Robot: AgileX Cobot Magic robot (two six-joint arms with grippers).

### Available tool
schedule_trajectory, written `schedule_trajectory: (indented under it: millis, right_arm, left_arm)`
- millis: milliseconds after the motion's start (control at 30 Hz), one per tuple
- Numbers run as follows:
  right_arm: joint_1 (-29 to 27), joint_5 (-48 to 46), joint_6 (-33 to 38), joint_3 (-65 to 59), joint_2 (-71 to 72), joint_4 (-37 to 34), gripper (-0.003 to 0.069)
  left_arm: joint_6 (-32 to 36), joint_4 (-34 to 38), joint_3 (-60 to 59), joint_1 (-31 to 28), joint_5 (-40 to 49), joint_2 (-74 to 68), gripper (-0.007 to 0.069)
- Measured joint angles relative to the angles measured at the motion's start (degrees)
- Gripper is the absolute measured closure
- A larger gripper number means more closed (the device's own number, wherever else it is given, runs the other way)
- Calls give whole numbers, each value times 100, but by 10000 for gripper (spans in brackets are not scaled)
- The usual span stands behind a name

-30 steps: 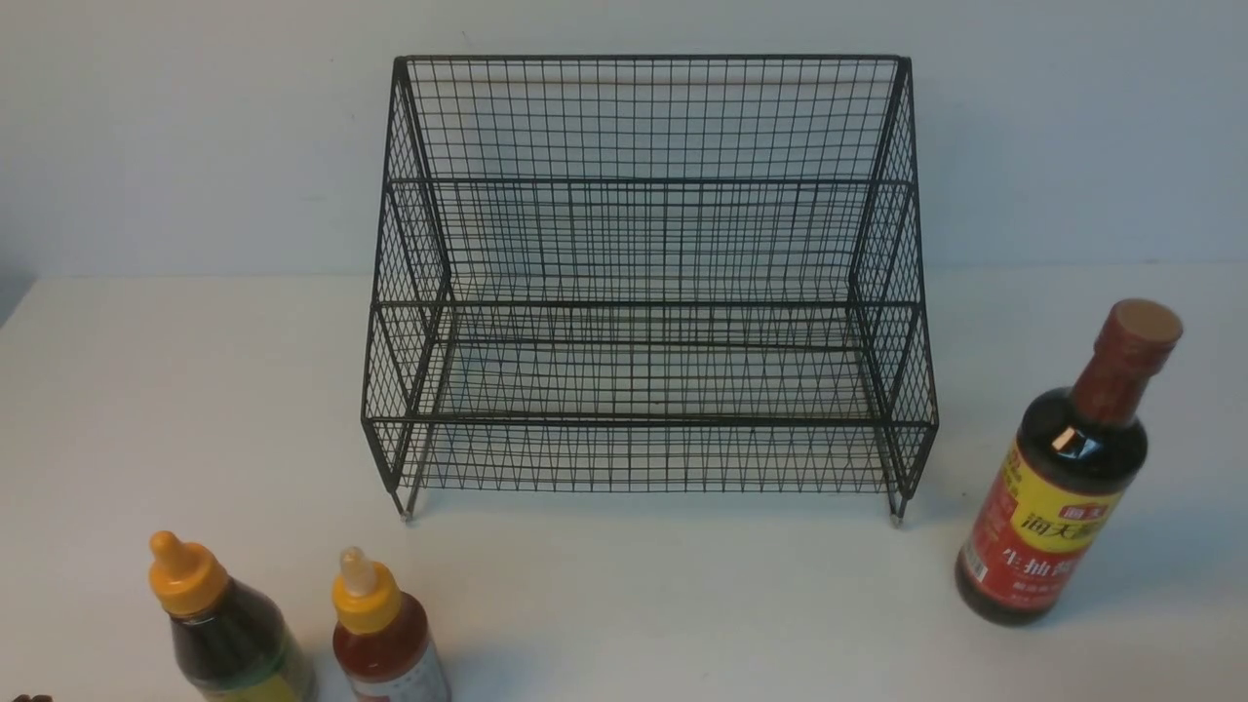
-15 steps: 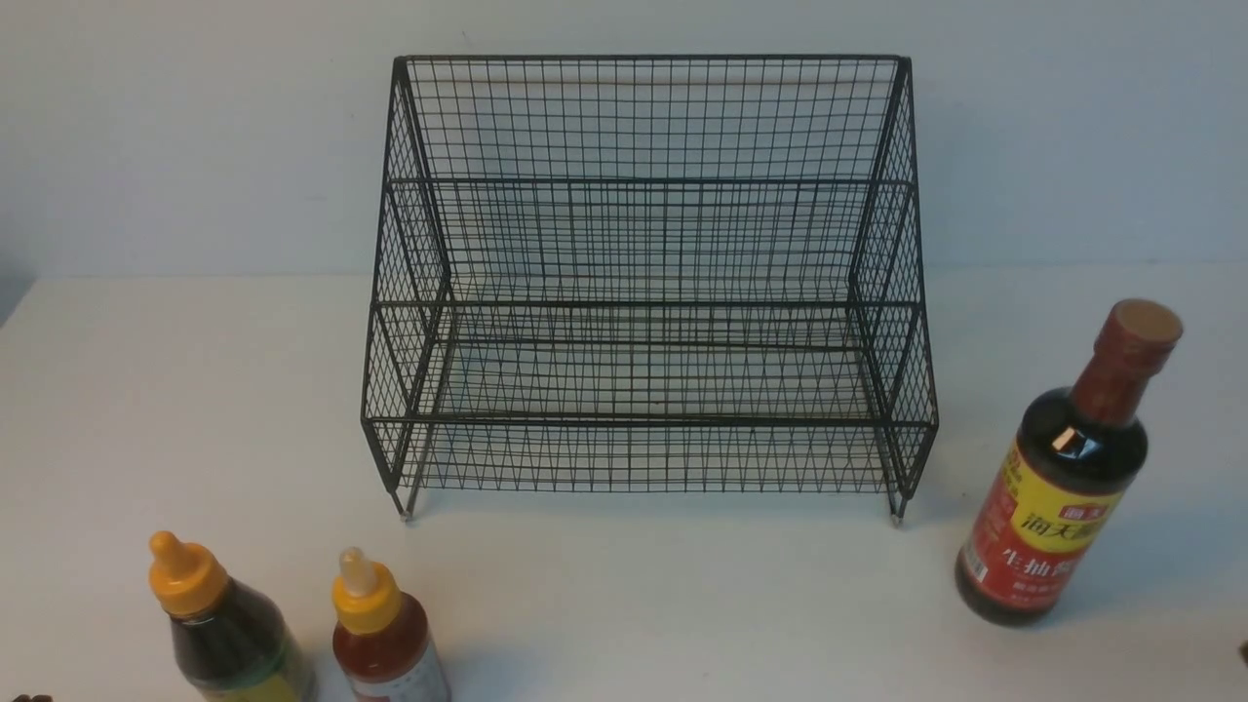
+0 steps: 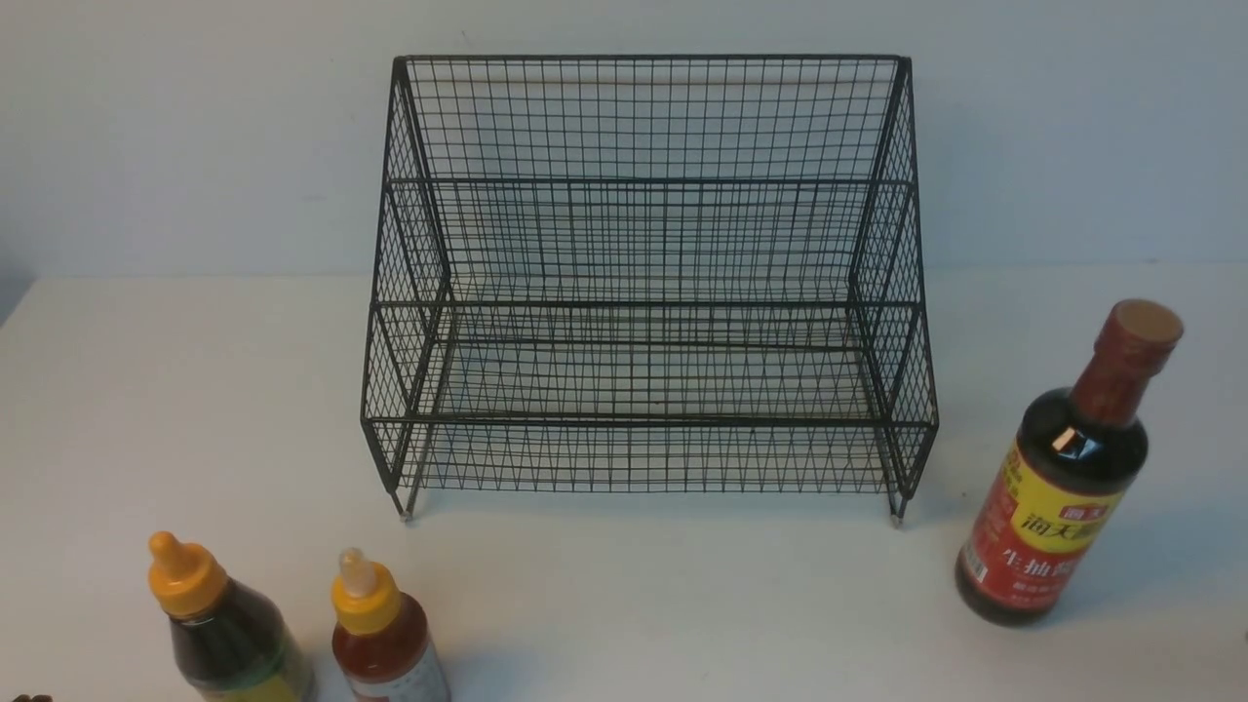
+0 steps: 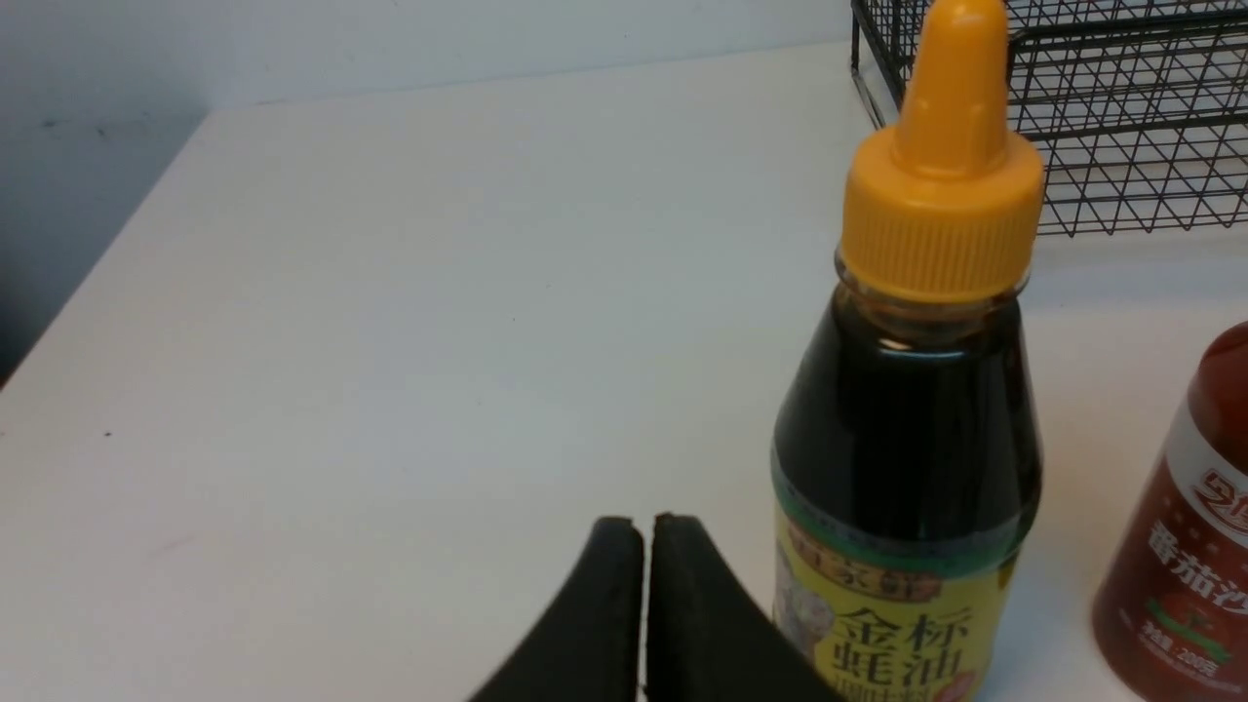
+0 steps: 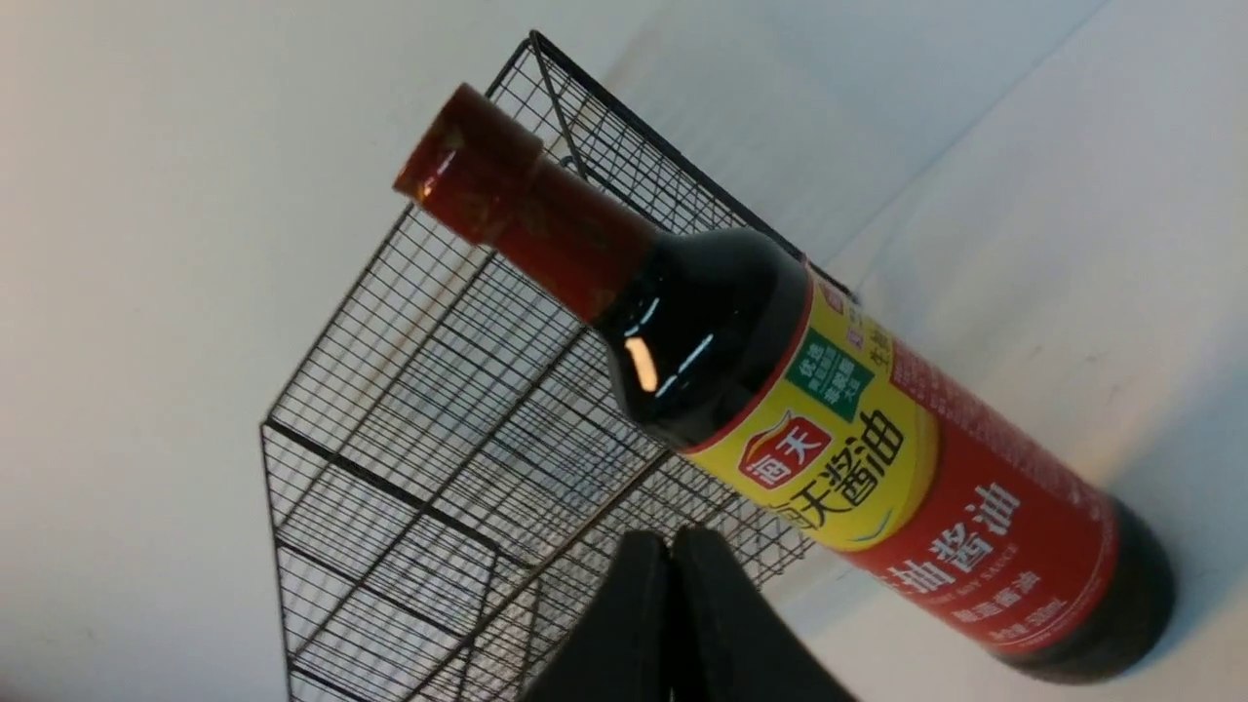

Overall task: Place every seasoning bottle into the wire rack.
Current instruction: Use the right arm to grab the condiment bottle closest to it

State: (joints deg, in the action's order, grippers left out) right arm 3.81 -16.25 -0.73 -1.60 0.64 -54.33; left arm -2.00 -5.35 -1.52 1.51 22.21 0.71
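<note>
Pressed together and empty, the left fingers sit just beside the dark squeeze bottle and the right fingers near the soy bottle.

A flat, matte white tabletop is seen across the lower front view, from 3 round to 9 o'clock. It is bounded at 12 o'clock by a plain pale grey-blue wall. A dim grey gap is glimpsed at 9 o'clock.
</note>
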Motion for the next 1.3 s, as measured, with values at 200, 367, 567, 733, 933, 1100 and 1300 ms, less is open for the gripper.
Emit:
schedule_trajectory:
  millis: [200,367,567,733,933,1100,1300]
  right_arm:
    - [0,-231,1508,839,-7,-237,674]
    - [0,-1163,2428,2367,-738,159,674]
    - [0,-3330,1949,3774,-2706,1758,669]
    - [0,-4440,1546,4896,-4123,2362,657]
    - [0,-5122,1675,6039,-5095,2442,569]
    - [0,-5197,1796,6440,-5574,2811,434]
    - [0,-5073,1677,6465,-6066,3567,251]
  left_arm:
    - [0,0,0,0,0,0,629]
    - [0,0,0,0,0,0,629]
    - [0,0,0,0,0,0,629]
    - [0,0,0,0,0,0,629]
    - [0,0,0,0,0,0,629]
    - [0,0,0,0,0,0,629]
    - [0,0,0,0,0,0,629]
